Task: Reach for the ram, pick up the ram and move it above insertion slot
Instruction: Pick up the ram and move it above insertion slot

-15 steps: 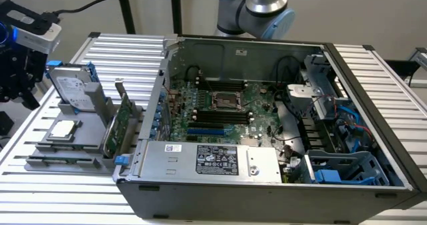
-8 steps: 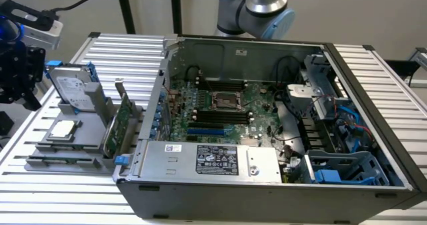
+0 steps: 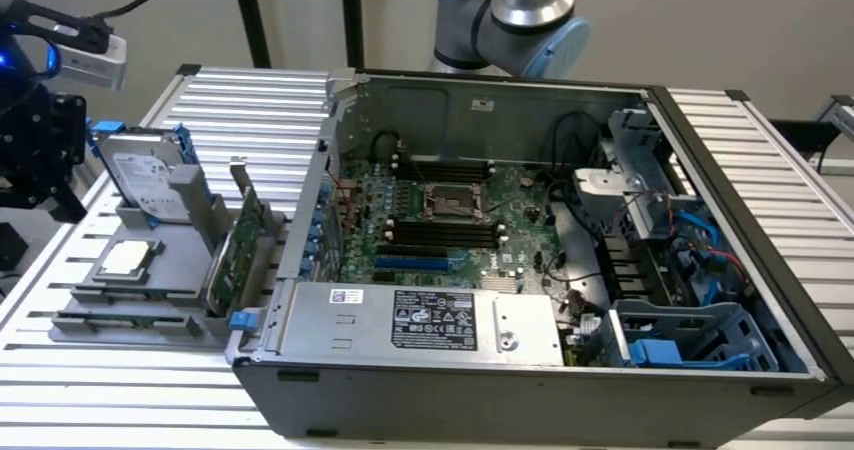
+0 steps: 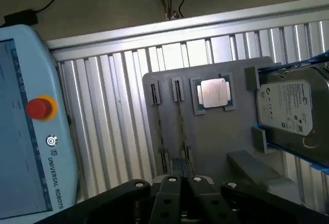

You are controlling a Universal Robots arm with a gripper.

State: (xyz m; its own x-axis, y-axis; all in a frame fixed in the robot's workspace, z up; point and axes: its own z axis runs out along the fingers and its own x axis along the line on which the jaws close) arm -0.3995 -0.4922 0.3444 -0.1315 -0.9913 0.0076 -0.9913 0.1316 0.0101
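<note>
Wrist view looks down on a grey holder (image 4: 216, 142) that lies on the slatted desk (image 4: 113, 131). The ram (image 4: 181, 125) stands on its edge in this holder and shows as a thin dark line, near a processor chip (image 4: 213, 92) and a hard drive (image 4: 288, 106). The gripper (image 4: 183, 183) is still well away from the ram; whether it is open or closed I cannot tell. A teach pendant (image 4: 31, 131) lies beside the holder. Exterior view adds the open computer case (image 3: 534, 400) with its motherboard (image 3: 521, 190), standing to the exterior view's right of the holder.
</note>
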